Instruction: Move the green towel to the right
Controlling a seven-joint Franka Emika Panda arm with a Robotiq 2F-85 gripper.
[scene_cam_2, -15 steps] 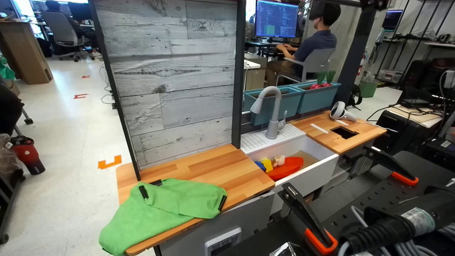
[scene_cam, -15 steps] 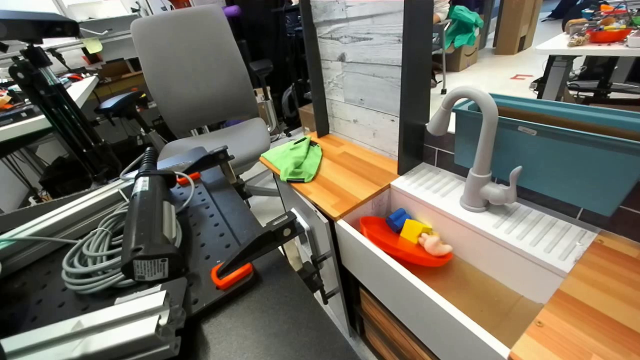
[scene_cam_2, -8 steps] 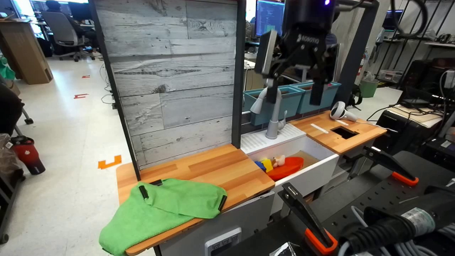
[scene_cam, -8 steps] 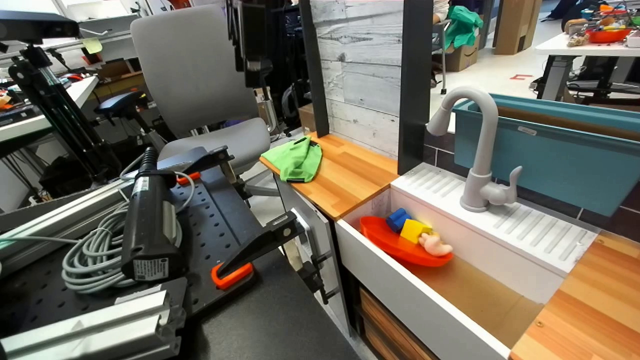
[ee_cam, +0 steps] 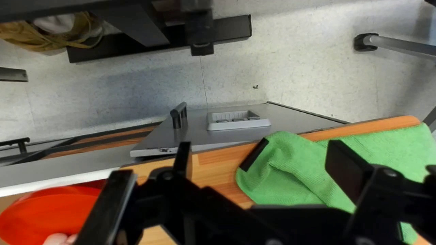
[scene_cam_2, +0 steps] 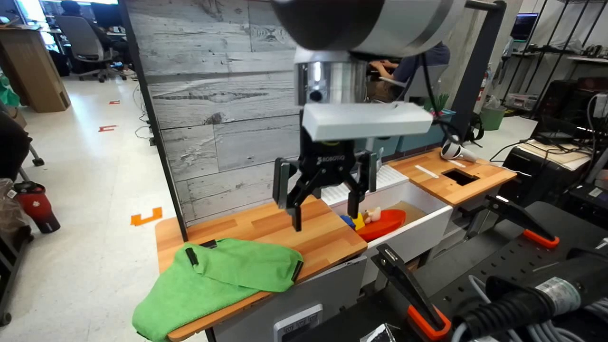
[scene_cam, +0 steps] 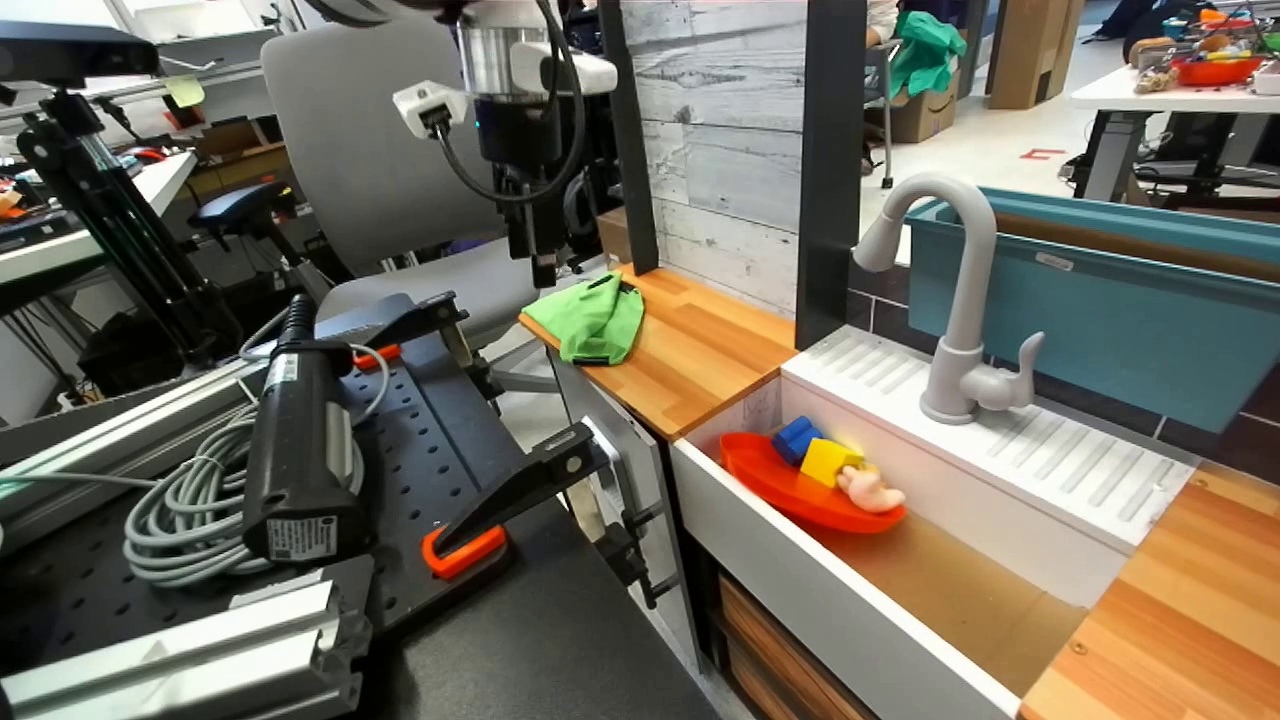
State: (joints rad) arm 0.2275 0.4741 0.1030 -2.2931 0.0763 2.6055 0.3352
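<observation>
The green towel lies crumpled on the wooden counter, with part of it hanging over the counter's end. It has black strips at its edges and also shows in an exterior view. My gripper is open and empty, pointing down above the counter. It hovers above and beside the towel, not touching it. In an exterior view the gripper shows edge-on, just above the towel. In the wrist view the gripper's fingers are wide apart, with the towel below, partly hidden by one finger.
A grey wood-look panel stands behind the counter. A sink beside it holds a red boat-shaped dish with small toys. A grey faucet rises behind. A black table with clamps stands in front.
The arm has come into view and the gripper has moved down over the counter, closer to the towel, moving left in an exterior view. The towel has not moved.
</observation>
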